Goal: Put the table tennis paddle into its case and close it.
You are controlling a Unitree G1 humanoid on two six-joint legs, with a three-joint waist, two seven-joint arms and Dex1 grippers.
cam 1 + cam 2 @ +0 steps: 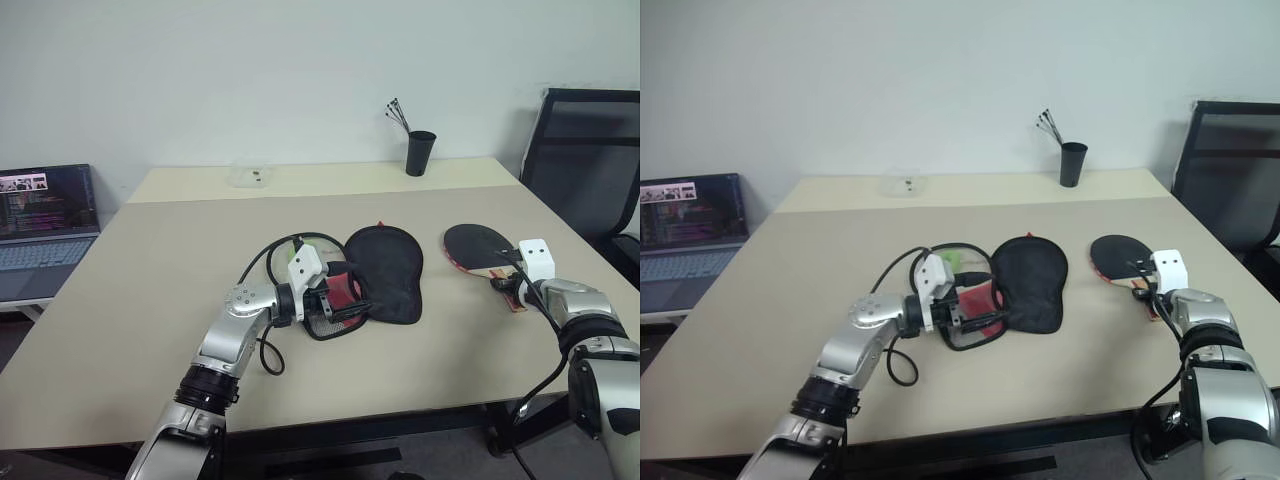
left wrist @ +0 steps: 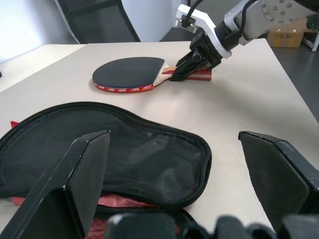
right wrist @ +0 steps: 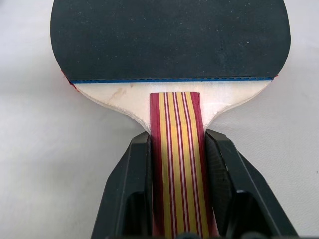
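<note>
The table tennis paddle (image 1: 475, 245) lies flat on the right of the table, black face up, its striped handle (image 3: 179, 164) toward me. My right gripper (image 3: 177, 137) has closed on that handle, one finger (image 3: 134, 184) pressed against each side. The case (image 1: 385, 265) lies at the table's middle, black side up, with its zipper mouth gaping and red lining and mesh showing on its left half. My left gripper (image 2: 174, 137) hovers level over that left half of the case (image 2: 99, 149), with its jaws spread wide and nothing in them.
A black cup (image 1: 420, 152) with pens stands at the far edge of the beige table (image 1: 150, 300). Well to the left of the cup lies a small clear box (image 1: 250, 176). A laptop (image 1: 45, 215) sits off to the left and a black chair (image 1: 590, 160) stands at the right.
</note>
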